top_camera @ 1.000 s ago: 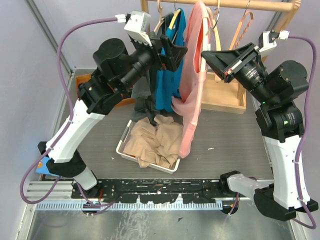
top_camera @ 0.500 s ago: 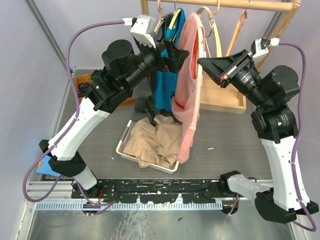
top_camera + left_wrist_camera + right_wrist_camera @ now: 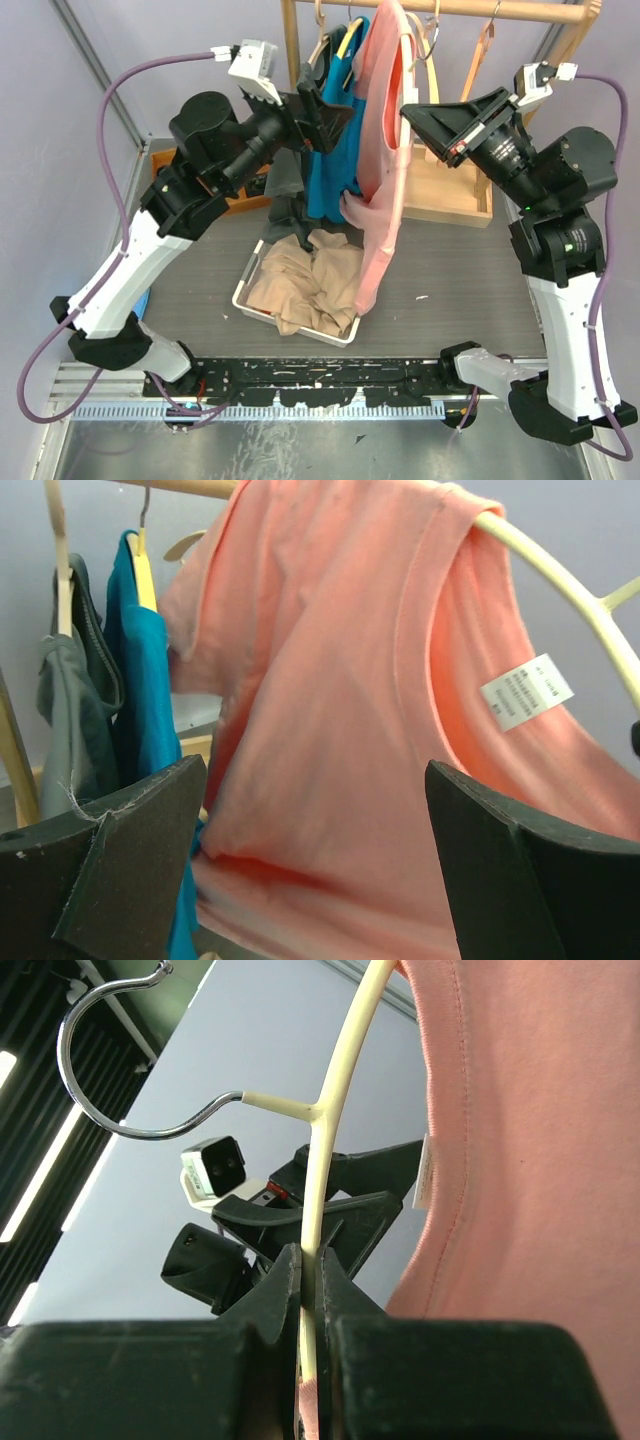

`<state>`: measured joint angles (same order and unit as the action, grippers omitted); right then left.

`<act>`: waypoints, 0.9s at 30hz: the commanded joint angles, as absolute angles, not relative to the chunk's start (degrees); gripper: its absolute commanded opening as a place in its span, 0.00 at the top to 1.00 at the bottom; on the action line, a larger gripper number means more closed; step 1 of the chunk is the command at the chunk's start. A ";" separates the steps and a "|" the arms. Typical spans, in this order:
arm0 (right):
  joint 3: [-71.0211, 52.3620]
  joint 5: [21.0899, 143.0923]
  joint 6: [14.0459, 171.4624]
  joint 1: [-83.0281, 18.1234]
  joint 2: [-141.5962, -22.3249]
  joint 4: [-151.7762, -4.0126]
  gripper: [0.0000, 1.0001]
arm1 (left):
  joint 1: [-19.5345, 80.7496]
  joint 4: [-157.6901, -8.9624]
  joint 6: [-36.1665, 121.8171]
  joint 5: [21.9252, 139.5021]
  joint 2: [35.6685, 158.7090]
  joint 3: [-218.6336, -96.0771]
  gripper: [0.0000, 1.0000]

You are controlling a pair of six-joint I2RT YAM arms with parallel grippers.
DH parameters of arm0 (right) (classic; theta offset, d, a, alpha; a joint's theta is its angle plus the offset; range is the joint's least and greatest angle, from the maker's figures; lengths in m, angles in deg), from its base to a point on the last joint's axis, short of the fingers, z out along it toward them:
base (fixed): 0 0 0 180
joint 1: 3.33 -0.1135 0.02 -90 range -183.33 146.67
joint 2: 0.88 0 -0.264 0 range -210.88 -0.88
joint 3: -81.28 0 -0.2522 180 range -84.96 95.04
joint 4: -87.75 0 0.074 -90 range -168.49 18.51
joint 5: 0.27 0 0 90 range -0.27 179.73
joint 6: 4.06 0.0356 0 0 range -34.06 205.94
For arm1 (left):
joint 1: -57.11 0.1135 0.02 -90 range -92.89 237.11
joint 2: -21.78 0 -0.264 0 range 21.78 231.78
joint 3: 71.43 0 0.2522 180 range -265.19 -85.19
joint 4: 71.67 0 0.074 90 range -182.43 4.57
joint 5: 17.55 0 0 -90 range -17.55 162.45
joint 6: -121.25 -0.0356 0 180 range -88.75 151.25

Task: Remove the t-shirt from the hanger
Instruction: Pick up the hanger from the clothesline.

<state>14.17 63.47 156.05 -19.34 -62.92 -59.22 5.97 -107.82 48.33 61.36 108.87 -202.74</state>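
Observation:
A salmon-pink t-shirt hangs from a cream hanger under the wooden rail. Its lower part drapes down to the bin. My right gripper is shut on the hanger's thin arm, with the shirt just to its right. My left gripper is open beside the shirt's left side. In the left wrist view the shirt fills the gap between my open fingers. The hanger pokes out of the collar near a white label.
A teal shirt and a dark grey garment hang left of the pink one. A white bin of beige clothes sits below. A wooden rail, spare hangers and a wooden crate stand behind.
My left arm has drawn back to the left, and its open gripper is a little further from the shirt. My right gripper still holds the hanger, and the shirt hangs much as before.

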 commanded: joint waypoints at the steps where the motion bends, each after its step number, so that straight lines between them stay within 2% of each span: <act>1: 21.14 63.35 155.31 -19.30 -61.80 -69.08 0.99 | 6.35 -105.47 49.62 60.16 105.30 -200.58 0.02; 13: 28.16 64.62 155.37 -19.23 -63.96 -69.37 0.99 | 6.28 -104.88 50.87 61.29 102.60 -197.40 0.02; 27: 11.66 62.72 157.09 -19.27 -57.18 -69.83 0.99 | 6.29 -102.53 51.32 64.99 106.14 -200.15 0.02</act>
